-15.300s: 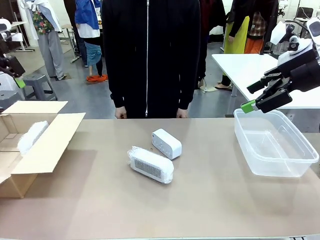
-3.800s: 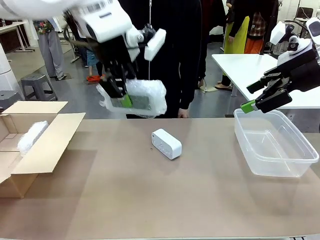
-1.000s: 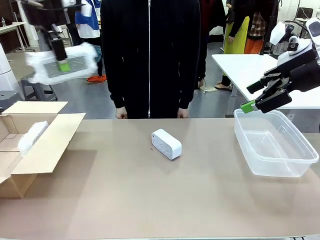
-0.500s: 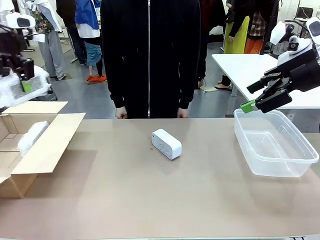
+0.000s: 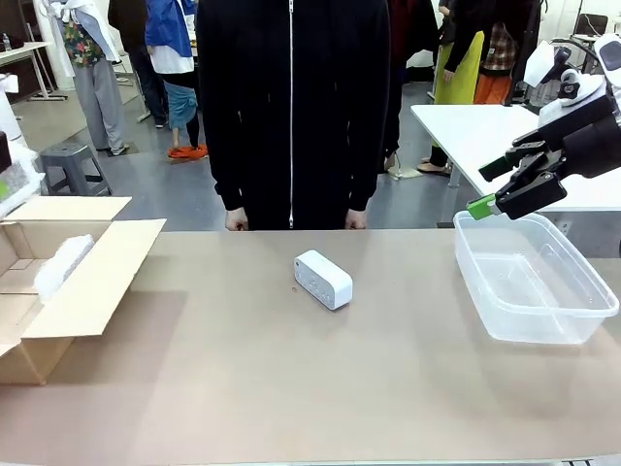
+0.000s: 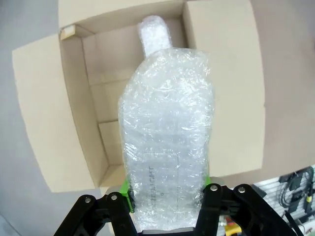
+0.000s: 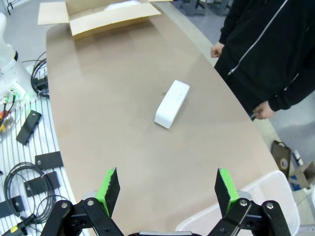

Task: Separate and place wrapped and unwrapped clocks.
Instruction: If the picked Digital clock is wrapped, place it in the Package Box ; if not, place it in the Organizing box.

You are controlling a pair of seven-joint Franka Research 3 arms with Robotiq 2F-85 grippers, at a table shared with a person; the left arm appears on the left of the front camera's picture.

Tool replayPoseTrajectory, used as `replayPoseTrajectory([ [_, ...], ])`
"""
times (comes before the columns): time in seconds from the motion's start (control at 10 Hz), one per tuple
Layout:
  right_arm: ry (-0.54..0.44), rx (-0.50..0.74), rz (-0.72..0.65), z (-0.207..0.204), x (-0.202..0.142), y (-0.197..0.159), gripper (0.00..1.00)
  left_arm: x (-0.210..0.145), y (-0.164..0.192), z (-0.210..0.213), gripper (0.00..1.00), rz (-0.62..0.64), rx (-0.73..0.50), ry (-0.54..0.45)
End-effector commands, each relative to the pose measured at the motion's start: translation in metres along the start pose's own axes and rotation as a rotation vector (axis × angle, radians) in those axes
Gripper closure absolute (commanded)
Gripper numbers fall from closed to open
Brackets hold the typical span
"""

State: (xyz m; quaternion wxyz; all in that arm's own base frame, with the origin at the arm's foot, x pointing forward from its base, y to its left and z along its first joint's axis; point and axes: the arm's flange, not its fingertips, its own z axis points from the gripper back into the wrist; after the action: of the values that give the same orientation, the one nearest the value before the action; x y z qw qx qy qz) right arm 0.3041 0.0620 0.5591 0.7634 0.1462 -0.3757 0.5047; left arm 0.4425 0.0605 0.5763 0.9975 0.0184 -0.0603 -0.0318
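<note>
Over the cardboard box [image 6: 49,113], pinched in left claw [image 6: 168,191]: wrapped clock [image 6: 167,128], long axis along the claw, far end boxward. Right claw [image 7: 167,189] spread.

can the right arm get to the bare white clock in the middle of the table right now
Probably yes. The right gripper is open and empty, and the unwrapped clock lies alone on bare table, with the person's hands at the far edge.
</note>
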Motion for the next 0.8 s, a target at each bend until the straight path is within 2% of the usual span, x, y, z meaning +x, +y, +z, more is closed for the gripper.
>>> replayPoseTrajectory([
  [0.0, -0.012, 0.017, -0.003, -0.002, -0.001, 0.0, 0.0, 0.002, 0.005, -0.028, 0.47, 0.021, -0.01, -0.051],
  [0.1, -0.012, 0.017, -0.003, -0.002, -0.001, 0.0, 0.0, 0.007, 0.004, -0.035, 0.47, -0.059, -0.026, -0.065],
  [0.2, -0.012, 0.017, -0.003, -0.002, -0.001, 0.0, 0.0, 0.0, 0.005, -0.017, 0.47, 0.011, 0.0, -0.016],
  [0.7, -0.012, 0.017, -0.003, -0.002, -0.001, 0.0, 0.0, 0.0, 0.005, -0.024, 0.47, -0.004, -0.001, -0.021],
])
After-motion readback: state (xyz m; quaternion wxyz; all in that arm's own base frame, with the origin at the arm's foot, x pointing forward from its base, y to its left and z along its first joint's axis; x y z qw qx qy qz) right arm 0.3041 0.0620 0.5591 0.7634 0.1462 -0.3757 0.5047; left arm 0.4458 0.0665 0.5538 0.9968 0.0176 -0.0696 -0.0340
